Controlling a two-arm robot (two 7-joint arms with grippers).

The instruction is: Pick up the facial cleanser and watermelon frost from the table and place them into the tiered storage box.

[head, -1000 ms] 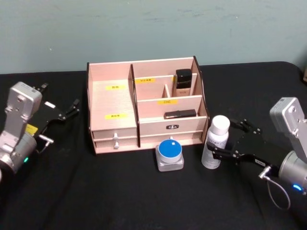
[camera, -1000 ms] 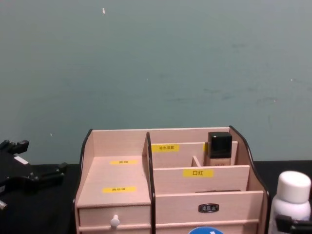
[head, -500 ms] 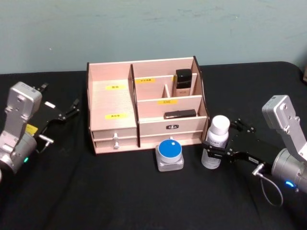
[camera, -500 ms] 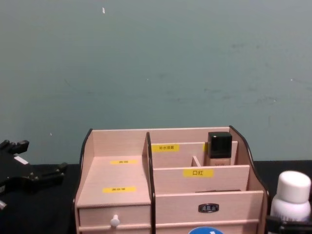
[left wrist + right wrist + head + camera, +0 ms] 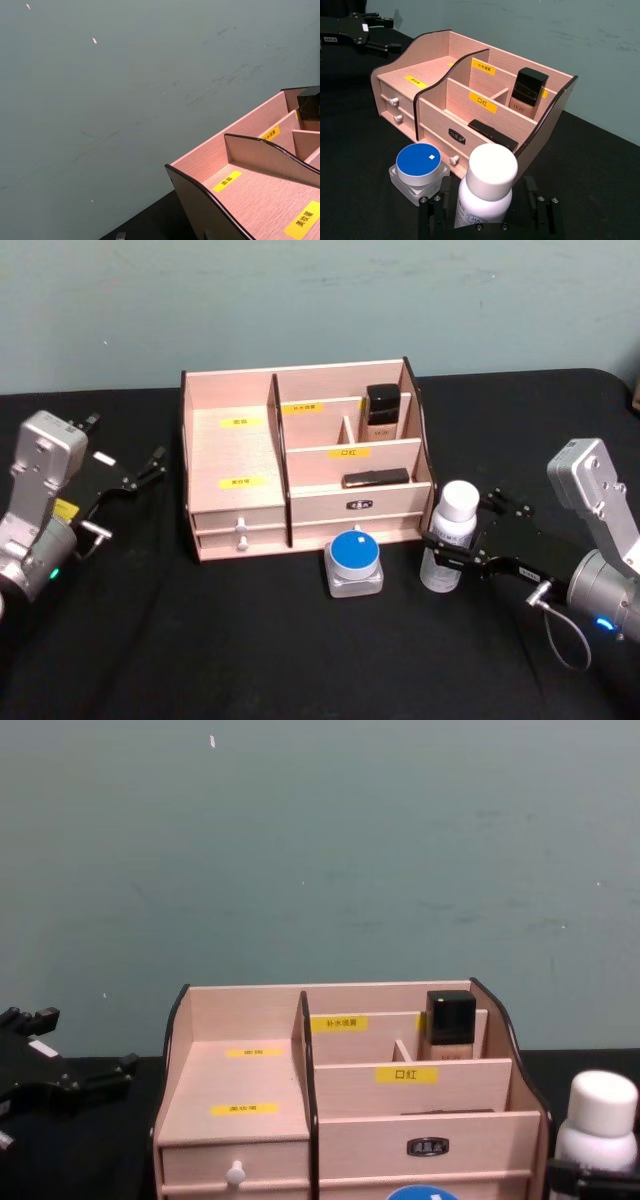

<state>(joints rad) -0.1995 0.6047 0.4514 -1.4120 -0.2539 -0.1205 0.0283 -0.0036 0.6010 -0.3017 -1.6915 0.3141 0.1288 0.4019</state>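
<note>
Head view puts the facial cleanser (image 5: 452,525) upright on the black worktop (image 5: 250,650), just off the right front corner of the tiered storage box (image 5: 232,455), near its dark-edged right wall but apart from it. The right end effector (image 5: 443,554) reaches in from the right, low over the worktop, with its fingers open on both sides of the bottle's lower body. In the right wrist view the white cap stands up between the two black fingers (image 5: 442,202). The watermelon frost (image 5: 354,560) sits left of the cleanser, just in front of the box's right-hand drawers, with a strip of bare worktop between jar and bottle. Inside the box, a short black-capped beige bottle (image 5: 381,412) stands in the back right compartment, and a flat dark item (image 5: 375,478) lies in the tier in front of it. The wide stepped compartment on the left shows only bare wood and yellow labels. A tall curved divider separates that compartment from the right-hand tiers. Open worktop spreads in front of the box and out to the right behind the arm. The left end effector (image 5: 125,455) hangs well to the left of the box, fingers spread and holding nothing; the chest view shows it low at the left edge (image 5: 70,1060).
</note>
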